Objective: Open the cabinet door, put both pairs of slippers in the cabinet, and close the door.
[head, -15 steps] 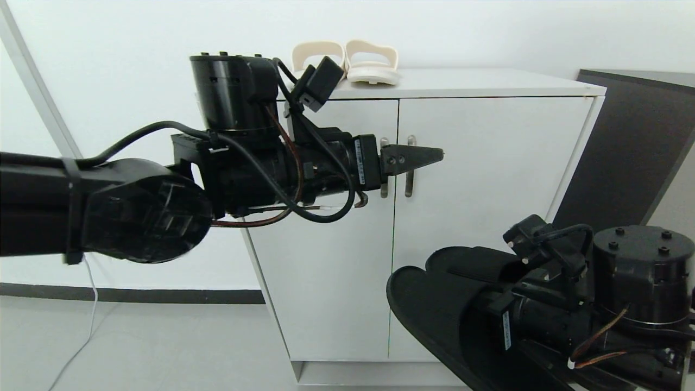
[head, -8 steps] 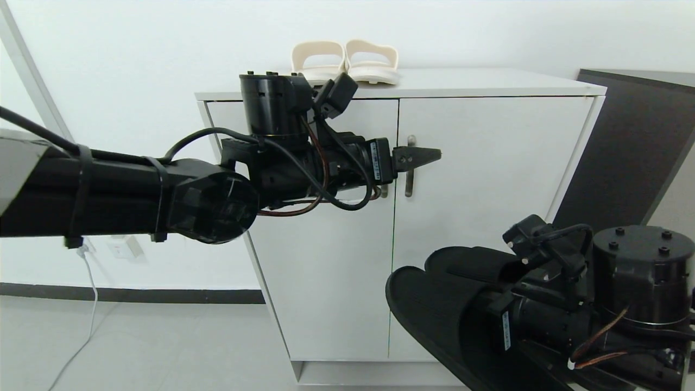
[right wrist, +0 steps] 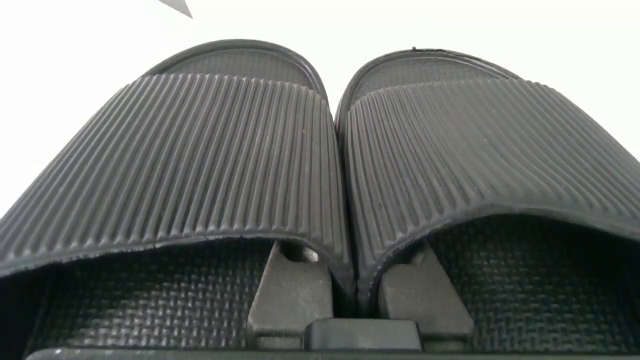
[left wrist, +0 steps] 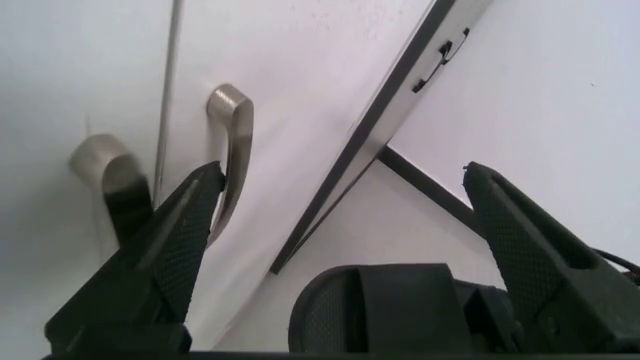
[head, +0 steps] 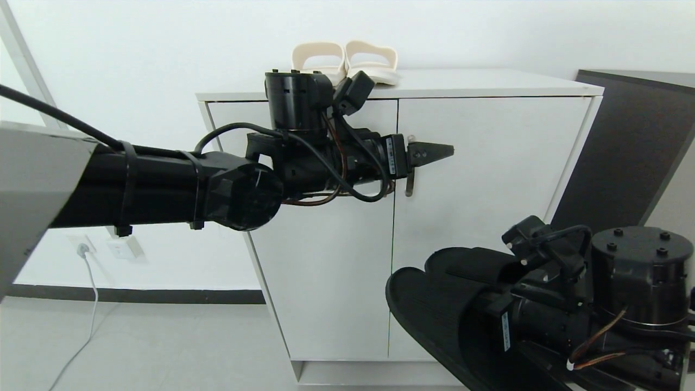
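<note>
By the door handle (head: 410, 184), left tool (head: 441, 150) spread; right tool (right wrist: 355, 298) tight on black slippers (head: 429, 304)

cabinet (head: 488, 190): white, shut; cream slippers (head: 374, 70): paired on its top; black slippers (head: 434, 304): side by side, low in front

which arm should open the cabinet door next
Left. The left gripper is open right at the door handle of the closed cabinet. The right gripper is shut on the black slippers, low and off the handles.
</note>
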Available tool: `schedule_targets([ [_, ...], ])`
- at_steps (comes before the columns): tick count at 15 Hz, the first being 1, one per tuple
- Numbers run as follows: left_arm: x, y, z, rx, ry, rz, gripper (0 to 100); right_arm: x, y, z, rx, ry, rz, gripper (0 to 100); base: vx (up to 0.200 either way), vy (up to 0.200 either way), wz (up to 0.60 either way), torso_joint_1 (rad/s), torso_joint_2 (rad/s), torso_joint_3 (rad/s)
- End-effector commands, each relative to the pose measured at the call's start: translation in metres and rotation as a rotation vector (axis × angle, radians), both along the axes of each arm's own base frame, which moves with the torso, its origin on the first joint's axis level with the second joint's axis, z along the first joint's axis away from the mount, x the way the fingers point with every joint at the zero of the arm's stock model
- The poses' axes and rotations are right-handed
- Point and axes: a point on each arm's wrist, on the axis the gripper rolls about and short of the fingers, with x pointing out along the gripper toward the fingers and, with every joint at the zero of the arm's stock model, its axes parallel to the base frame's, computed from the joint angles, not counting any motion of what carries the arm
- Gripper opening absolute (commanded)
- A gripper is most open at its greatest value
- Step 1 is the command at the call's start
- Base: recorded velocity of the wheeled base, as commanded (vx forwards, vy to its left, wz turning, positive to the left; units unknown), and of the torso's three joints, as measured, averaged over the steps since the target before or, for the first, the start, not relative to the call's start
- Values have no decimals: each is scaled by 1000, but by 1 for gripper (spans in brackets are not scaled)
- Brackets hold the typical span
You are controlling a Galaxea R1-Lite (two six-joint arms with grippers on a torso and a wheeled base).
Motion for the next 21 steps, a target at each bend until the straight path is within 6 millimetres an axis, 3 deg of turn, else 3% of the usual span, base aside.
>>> schedule_targets([
  [1, 6, -6, -7, 7, 10, 0, 100, 0, 0, -1, -2, 2, 0, 0, 0, 0, 0, 0, 0, 0],
  [7, 5, -9, -10, 10, 15, -7, 100, 0, 0, -1, -2, 3, 2, 0, 0, 0, 0, 0, 0, 0],
  [8, 4, -9, -9, 10, 14, -7, 0, 0, 0, -2, -5, 6, 2, 0, 0, 0, 0, 0, 0, 0],
  [14, -14, -2, -8, 20, 29, -20, 0, -14, -1, -4, 0, 20, 114, 0, 0, 0, 0, 0, 0, 0],
  [17, -33, 6, -3, 3, 4, -33, 0, -25, -9, -4, 25, 36, 248, 0, 0, 0, 0, 0, 0, 0],
  [21, -58, 20, -10, 0, 0, -41, 0, -27, -11, -3, 34, 37, 267, 0, 0, 0, 0, 0, 0, 0],
])
